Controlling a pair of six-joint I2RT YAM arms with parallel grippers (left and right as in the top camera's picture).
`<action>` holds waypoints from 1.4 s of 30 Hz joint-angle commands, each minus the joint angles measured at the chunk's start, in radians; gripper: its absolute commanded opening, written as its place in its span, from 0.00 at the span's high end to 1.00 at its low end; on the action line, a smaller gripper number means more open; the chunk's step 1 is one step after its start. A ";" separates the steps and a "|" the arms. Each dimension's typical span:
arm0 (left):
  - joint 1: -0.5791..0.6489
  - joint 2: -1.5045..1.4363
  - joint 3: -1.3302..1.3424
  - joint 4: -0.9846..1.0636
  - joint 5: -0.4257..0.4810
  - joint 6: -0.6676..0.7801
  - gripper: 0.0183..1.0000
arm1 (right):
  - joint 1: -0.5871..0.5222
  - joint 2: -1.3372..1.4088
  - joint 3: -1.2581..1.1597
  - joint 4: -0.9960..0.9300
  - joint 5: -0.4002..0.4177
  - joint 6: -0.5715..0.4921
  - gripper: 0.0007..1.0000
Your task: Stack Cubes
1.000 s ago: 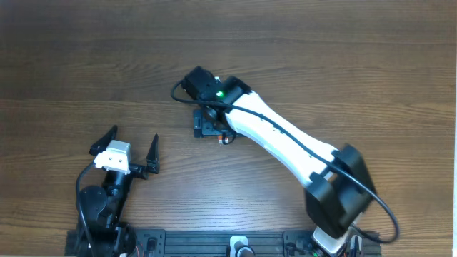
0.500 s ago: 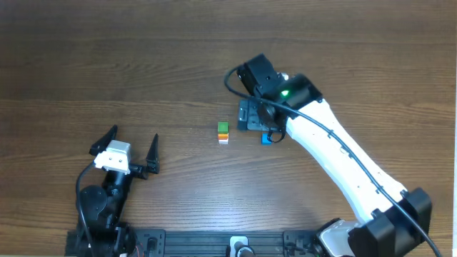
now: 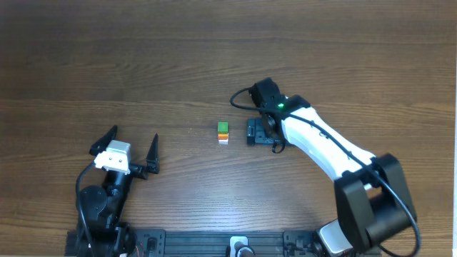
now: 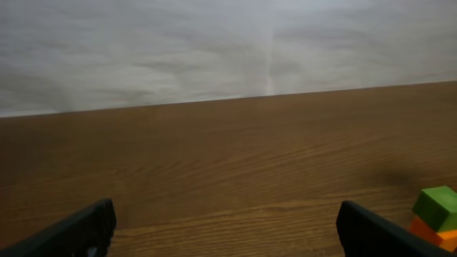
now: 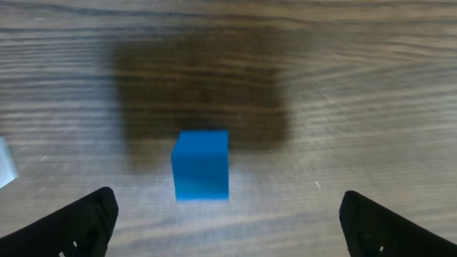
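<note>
On the table near the green-topped stack [image 3: 223,133] lies the blue cube [image 5: 201,164], below the right gripper [image 5: 227,225], whose jaws stand wide and empty; picking it up seems the step in hand, calling for a straight descent and squeeze; the left gripper [image 3: 134,135] rests open, well apart

A blue cube [image 5: 202,164] lies near a green-orange-white stack [image 3: 223,133].
</note>
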 commanded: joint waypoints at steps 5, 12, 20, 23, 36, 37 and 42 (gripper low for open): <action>0.006 -0.009 -0.007 0.001 0.013 0.014 0.01 | -0.006 0.105 -0.006 0.054 -0.012 -0.014 0.10; 0.006 -0.009 -0.007 0.001 0.013 0.014 0.00 | -0.005 0.106 -0.006 0.065 -0.019 -0.014 0.37; 0.006 -0.009 -0.007 0.001 0.013 0.014 0.00 | -0.005 0.106 -0.007 0.079 -0.043 -0.029 0.49; 0.006 -0.009 -0.007 0.001 0.013 0.014 0.00 | -0.004 0.106 -0.007 0.089 -0.050 -0.029 0.51; 0.006 -0.009 -0.007 0.001 0.013 0.014 0.00 | 0.000 0.106 -0.007 0.092 -0.053 -0.028 0.67; 0.006 -0.009 -0.007 0.001 0.013 0.014 0.00 | 0.000 0.106 -0.007 0.092 -0.053 -0.028 0.68; 0.006 -0.009 -0.007 0.001 0.013 0.014 0.00 | 0.002 0.106 -0.007 0.091 -0.053 -0.028 0.76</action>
